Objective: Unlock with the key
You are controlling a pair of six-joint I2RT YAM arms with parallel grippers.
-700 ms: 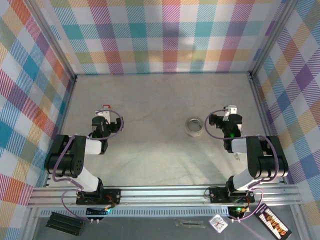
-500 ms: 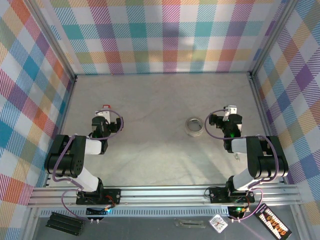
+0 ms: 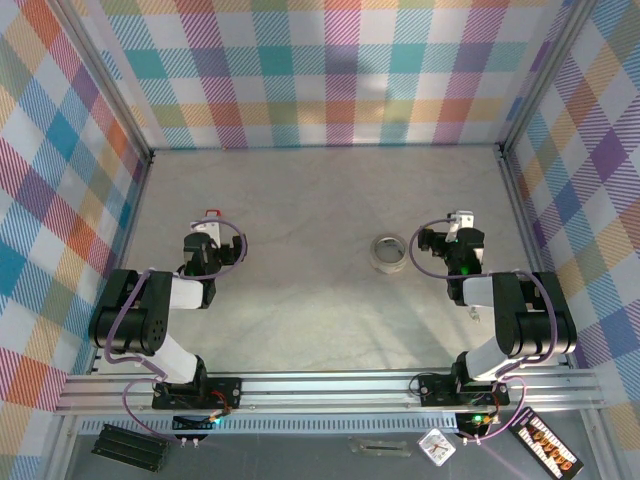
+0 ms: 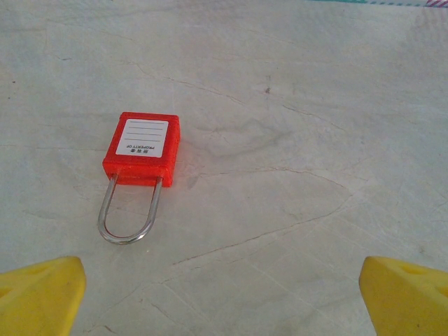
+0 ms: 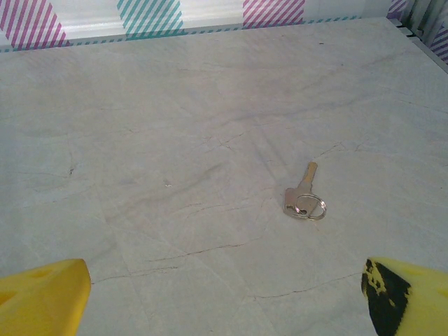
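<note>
There is one red padlock (image 4: pixel 142 148), one key (image 5: pixel 299 194) and one roll of tape (image 3: pixel 390 252).

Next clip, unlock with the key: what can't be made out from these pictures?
Padlock keyhole: left wrist view, not on the label face shown.
Padlock label text: left wrist view, too small to read.
Padlock, top view: mostly covered by the left arm, a red sliver showing.
Key teeth: right wrist view, too small and blurred.
</note>
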